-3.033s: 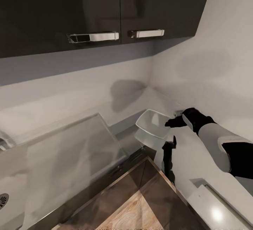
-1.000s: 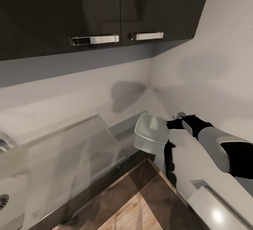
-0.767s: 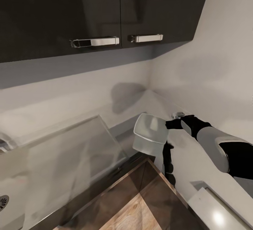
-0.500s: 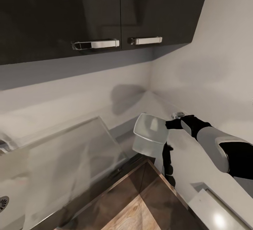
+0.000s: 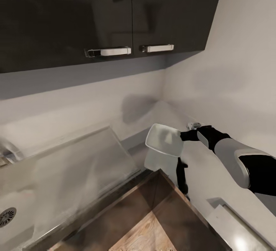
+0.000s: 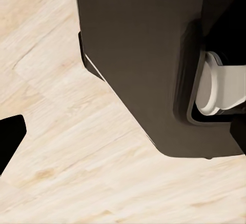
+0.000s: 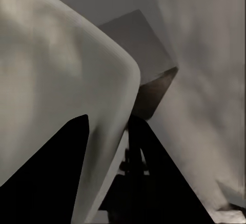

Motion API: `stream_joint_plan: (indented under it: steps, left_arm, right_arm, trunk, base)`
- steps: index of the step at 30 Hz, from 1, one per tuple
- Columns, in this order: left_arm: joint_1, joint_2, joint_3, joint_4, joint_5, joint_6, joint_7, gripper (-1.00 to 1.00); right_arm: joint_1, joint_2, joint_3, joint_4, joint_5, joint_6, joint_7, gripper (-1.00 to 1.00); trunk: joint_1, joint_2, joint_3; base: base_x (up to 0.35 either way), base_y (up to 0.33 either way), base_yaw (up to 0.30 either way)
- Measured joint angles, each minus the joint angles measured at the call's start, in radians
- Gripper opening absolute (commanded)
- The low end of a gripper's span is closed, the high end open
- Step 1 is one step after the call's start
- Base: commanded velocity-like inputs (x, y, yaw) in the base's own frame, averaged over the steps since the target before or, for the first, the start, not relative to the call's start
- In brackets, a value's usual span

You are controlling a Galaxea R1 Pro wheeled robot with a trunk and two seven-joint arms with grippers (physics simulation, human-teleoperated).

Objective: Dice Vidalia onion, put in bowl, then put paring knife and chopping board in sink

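The robot's right arm reaches out toward the corner of the kitchen, and its right gripper [image 5: 186,135] is clamped on the rim of the bowl [image 5: 164,140], holding the white dish up in the air and tipped on a slant, so its open side faces up and toward the sink side. From the right wrist camera the bowl's [image 7: 56,106] pale curved wall runs between the two dark fingers [image 7: 48,172], one on each side of the rim. The bowl hangs just above the far end of the countertop [image 5: 76,166], close to the corner where the two pale walls meet, and its faint reflection shows right below it. The grey metallic countertop stretches away from there toward the sink [image 5: 9,212], whose round drain sits at the near edge of the head view, well apart from the bowl. Glossy dark upper cabinets [image 5: 96,13] with two chrome handles [image 5: 109,51] hang above. The left wrist camera looks down at light wood floor [image 6: 56,131] and a dark cabinet-like block [image 6: 143,60]; whether the left gripper is apart or together, I cannot tell.
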State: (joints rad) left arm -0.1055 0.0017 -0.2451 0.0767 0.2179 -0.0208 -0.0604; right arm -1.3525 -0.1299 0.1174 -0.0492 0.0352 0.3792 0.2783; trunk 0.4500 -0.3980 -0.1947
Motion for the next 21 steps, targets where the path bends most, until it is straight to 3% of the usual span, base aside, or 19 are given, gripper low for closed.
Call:
stream_joint_plan:
  steps: [6,13,21]
  left_arm:
    - [0.000,0.001,0.000,0.000,0.001,0.000,0.000,1.00]
    - [0.000,0.002,0.000,0.000,0.000,-0.001,0.001,1.00]
    - [0.000,0.008,0.000,0.000,0.001,-0.003,0.002,1.00]
  right_arm:
    - [0.000,0.000,0.000,0.001,-0.001,0.000,0.007,-1.00]
    - [0.000,-0.004,0.000,0.000,0.002,0.001,0.115,-1.00]
    - [0.000,-0.008,0.001,-0.015,0.007,0.000,0.125,-1.00]
  trunk:
    - [0.000,0.000,0.010]
    - [0.000,0.000,0.019]
    - [0.000,0.000,0.020]
  base:
    - [-0.328,0.000,0.000]
    - [-0.332,0.000,0.037]
    - [-0.304,0.085,0.019]
